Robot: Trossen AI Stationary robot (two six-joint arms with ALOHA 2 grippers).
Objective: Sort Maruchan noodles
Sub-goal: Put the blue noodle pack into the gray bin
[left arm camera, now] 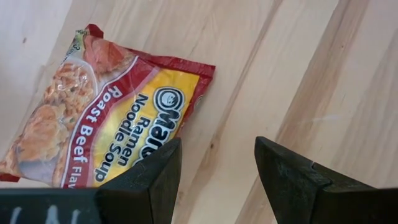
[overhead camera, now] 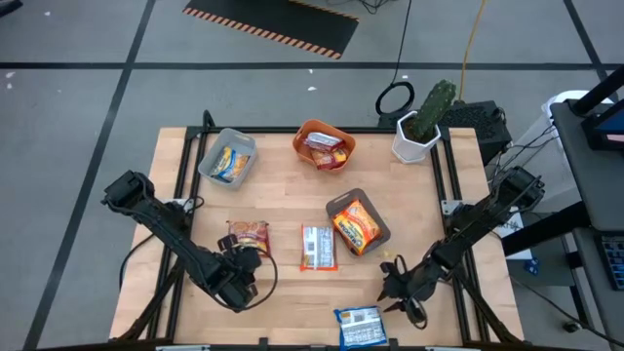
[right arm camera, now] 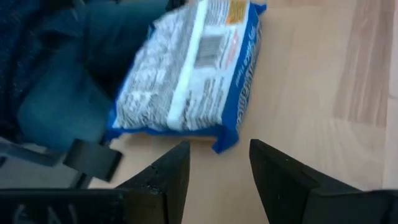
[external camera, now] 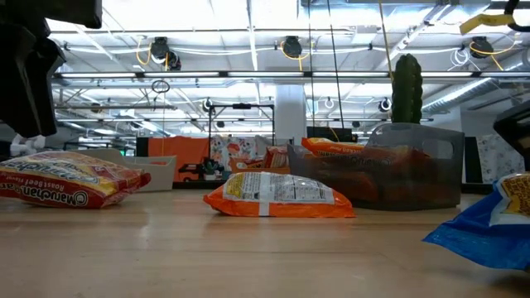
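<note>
A red-and-yellow Roast Beef noodle packet [left arm camera: 112,112] lies flat on the table [overhead camera: 283,302], also seen in the high view [overhead camera: 248,234]. My left gripper [left arm camera: 217,165] is open just near of it, touching nothing. A blue packet [right arm camera: 186,74] lies printed back up at the table's near edge [overhead camera: 359,327]. My right gripper [right arm camera: 219,168] hovers open just short of it [overhead camera: 405,297]. An orange packet [overhead camera: 318,247] lies flat mid-table. Four more packets rest in trays.
A grey tray [overhead camera: 226,156] holds a yellow-and-blue packet, an orange tray [overhead camera: 324,144] two mostly red ones, and a dark tray [overhead camera: 357,222] an orange one. A potted cactus [overhead camera: 421,127] stands at the far right corner. Bare wood lies between the two grippers.
</note>
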